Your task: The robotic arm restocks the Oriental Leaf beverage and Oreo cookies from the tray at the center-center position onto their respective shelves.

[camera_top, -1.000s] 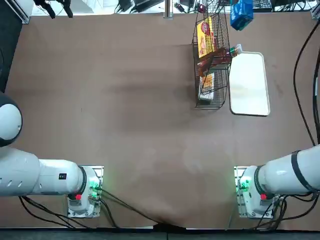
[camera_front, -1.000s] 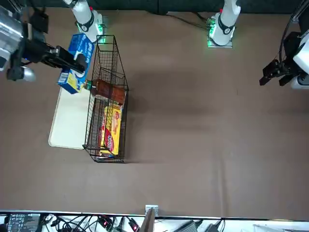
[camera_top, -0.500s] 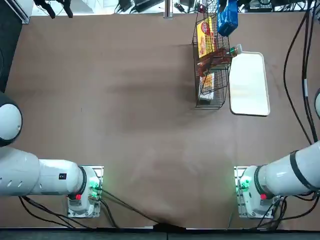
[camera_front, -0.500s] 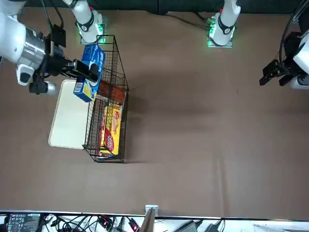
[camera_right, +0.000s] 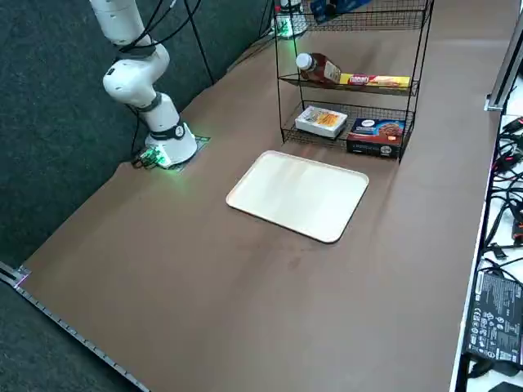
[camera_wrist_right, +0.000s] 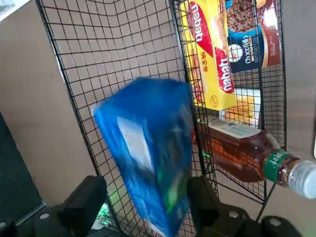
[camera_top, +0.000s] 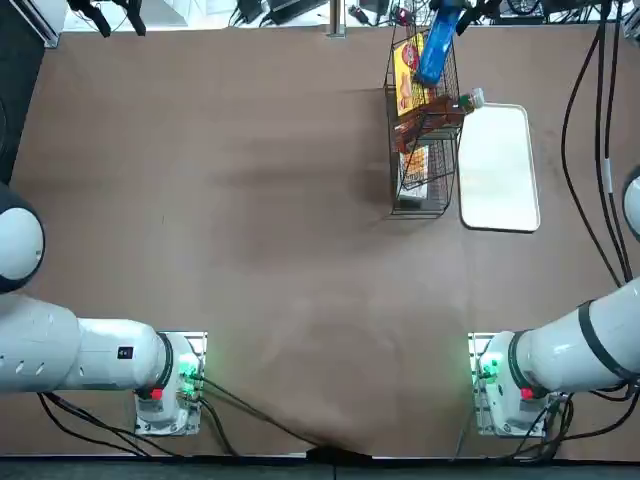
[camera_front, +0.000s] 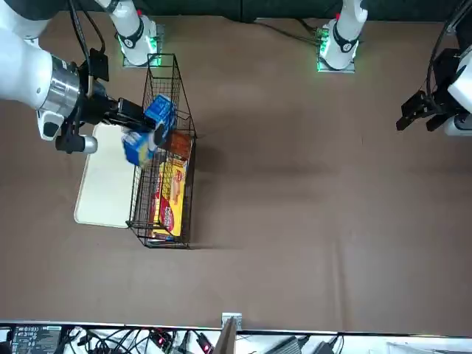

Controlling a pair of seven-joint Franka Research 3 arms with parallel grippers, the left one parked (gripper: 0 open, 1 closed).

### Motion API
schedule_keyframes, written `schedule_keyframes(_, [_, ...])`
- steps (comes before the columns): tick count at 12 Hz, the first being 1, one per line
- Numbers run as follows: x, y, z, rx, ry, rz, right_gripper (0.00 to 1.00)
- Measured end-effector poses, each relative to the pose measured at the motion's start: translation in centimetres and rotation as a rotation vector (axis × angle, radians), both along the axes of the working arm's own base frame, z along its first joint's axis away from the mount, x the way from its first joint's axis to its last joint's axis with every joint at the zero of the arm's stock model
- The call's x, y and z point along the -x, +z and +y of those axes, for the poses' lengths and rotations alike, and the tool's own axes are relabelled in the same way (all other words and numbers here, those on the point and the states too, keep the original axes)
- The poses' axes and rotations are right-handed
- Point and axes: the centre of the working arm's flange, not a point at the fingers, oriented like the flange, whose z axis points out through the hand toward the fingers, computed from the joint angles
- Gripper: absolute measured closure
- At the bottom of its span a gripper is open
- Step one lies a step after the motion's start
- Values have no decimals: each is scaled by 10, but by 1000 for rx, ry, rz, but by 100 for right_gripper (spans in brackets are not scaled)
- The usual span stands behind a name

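Note:
The blue pack of Oreo cookies is blurred and tilted between the fingers of my right gripper. The fingers are open, with a gap showing beside one of them. From the front, the gripper and the Oreo cookies are at the top tier of the shelves, a black wire rack. The Oriental Leaf beverage lies on its side on the middle tier, its cap end sticking out towards the tray. The white tray beside the rack holds nothing.
A yellow packet lies next to the bottle. On the lowest tier are a white-and-orange packet and a dark box. Cables run along the table's edge past the rack.
My right gripper carried the Oreo pack from above the tray's end across to the rack's top tier. The pack now shows blurred and tilted between the fingers.

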Motion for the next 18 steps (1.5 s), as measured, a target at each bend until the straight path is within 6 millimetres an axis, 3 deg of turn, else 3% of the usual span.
schedule_keyframes(1, [0, 0, 0, 0, 0, 0, 0])
schedule_keyframes(6, [-3, -2, -1, 0, 0, -3, 0])
schedule_keyframes(9, [-2, 8, -15, 126, 8, -65, 0])
schedule_keyframes(12, [12, 35, -35, 284, 55, -155, 0])
schedule_keyframes(14, [20, 49, -59, 343, 132, -195, 0])
schedule_keyframes(18, [23, 52, -114, 429, 237, -216, 0])
